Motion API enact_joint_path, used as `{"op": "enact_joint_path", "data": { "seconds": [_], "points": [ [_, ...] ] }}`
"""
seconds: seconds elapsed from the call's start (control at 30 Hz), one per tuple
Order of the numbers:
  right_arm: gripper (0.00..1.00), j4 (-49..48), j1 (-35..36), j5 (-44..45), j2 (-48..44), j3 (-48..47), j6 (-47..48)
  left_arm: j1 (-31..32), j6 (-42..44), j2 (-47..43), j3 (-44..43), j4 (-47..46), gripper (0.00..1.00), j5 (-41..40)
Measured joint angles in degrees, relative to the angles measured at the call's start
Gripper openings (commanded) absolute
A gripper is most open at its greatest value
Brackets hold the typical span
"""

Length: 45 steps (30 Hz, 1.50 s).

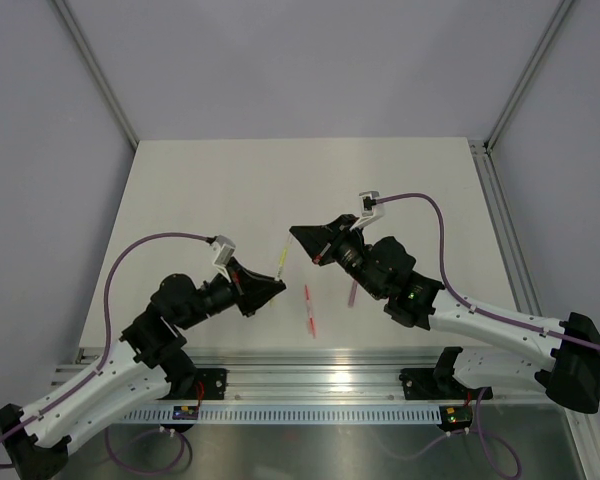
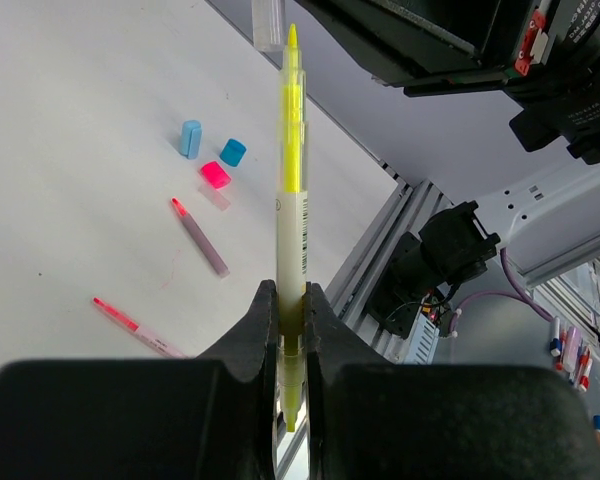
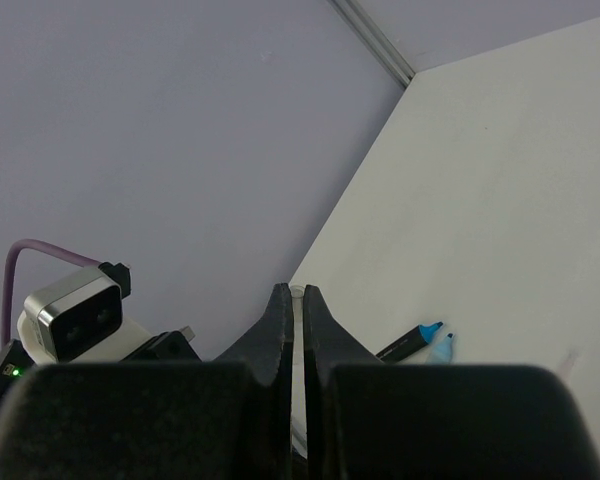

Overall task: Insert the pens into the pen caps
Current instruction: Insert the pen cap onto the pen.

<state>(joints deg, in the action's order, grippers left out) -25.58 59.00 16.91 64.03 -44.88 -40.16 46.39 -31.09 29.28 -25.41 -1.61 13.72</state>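
My left gripper (image 2: 291, 292) is shut on a yellow-orange pen (image 2: 292, 170) and holds it above the table with its tip pointing at my right gripper. In the top view the left gripper (image 1: 276, 284) and that pen (image 1: 282, 262) sit at the centre. My right gripper (image 3: 297, 291) is shut on a small clear cap (image 3: 297, 293). This cap (image 2: 268, 24) hangs close to the yellow tip, apart from it. In the top view the right gripper (image 1: 298, 234) faces the left one. Light blue (image 2: 190, 138), blue (image 2: 233, 152) and pink (image 2: 215, 175) pen caps lie on the table.
A red-pink pen (image 1: 309, 310) and a purplish pen (image 1: 353, 293) lie on the table near the front rail (image 1: 310, 378). A black-barrelled marker with a blue tip (image 3: 410, 342) and a pale-blue one (image 3: 440, 347) lie side by side.
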Motion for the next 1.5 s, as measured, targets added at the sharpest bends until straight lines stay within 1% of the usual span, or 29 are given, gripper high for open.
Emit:
{"op": "enact_joint_path", "data": {
  "seconds": [0.33,1.5],
  "points": [
    [0.00,0.24,0.00,0.04,0.00,-0.55,0.00,0.00,0.00,-1.20,0.00,1.97,0.00,-0.02],
    [0.00,0.28,0.90,-0.09,0.63,0.26,-0.87,0.00,0.04,0.02,0.00,2.08,0.00,-0.46]
  ]
}}
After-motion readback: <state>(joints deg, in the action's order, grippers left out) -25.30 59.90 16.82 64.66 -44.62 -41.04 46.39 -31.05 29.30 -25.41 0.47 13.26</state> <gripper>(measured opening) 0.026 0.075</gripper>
